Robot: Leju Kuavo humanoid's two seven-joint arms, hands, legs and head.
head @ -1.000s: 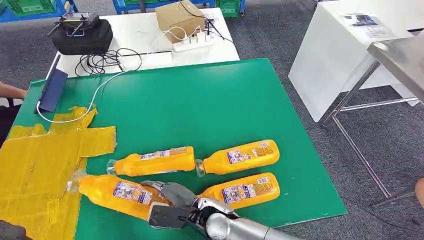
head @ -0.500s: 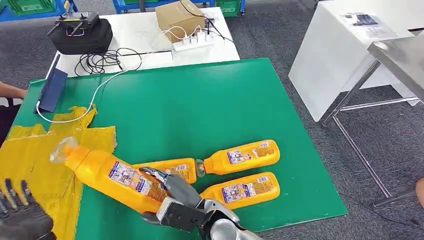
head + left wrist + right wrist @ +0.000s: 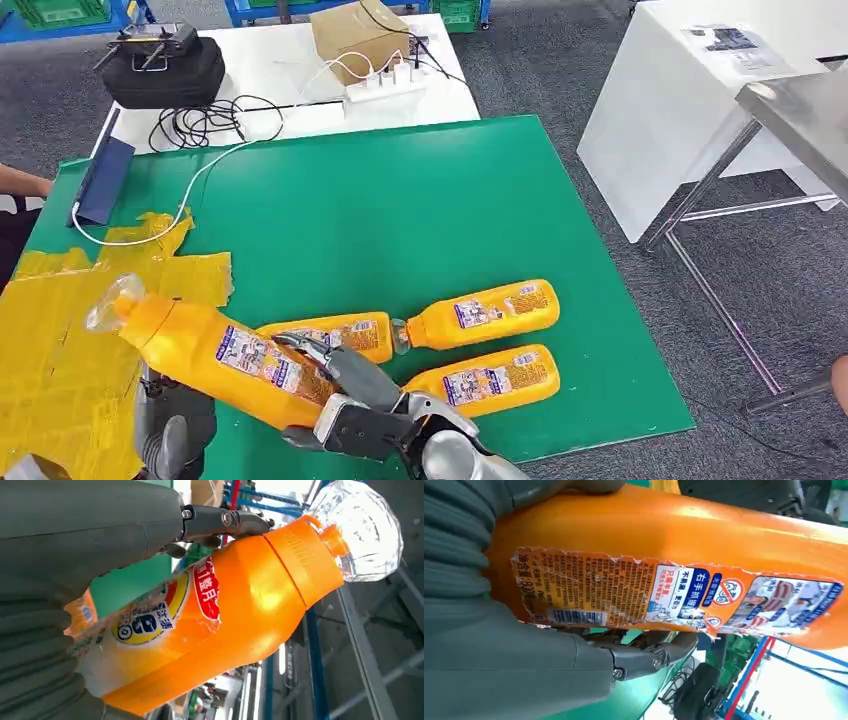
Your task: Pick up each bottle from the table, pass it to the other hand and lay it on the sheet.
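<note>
My right hand [image 3: 360,410] grips the base end of an orange bottle [image 3: 220,355] and holds it tilted above the table's front left, clear cap pointing up and left. In the right wrist view my right hand [image 3: 524,670] wraps the labelled body of the bottle [image 3: 674,555]. My left hand [image 3: 175,425] sits just under the bottle's neck end, fingers apart. In the left wrist view its thumb and a dark finger [image 3: 225,522] lie along the bottle [image 3: 240,595]. Three more orange bottles [image 3: 340,335] [image 3: 480,312] [image 3: 485,378] lie on the green table [image 3: 400,220]. The yellow sheet [image 3: 60,330] is at the left.
A blue flat device [image 3: 100,185] with a white cable lies at the table's far left. Behind stands a white table with a black case [image 3: 165,70], a cardboard box [image 3: 355,35] and a power strip [image 3: 385,85]. A person's arm [image 3: 20,182] shows at the left edge. White and metal tables [image 3: 690,100] stand right.
My right hand lifted the bottle off the table and tipped its cap upward to the left. My left hand rose from the lower left corner to just beneath the bottle.
</note>
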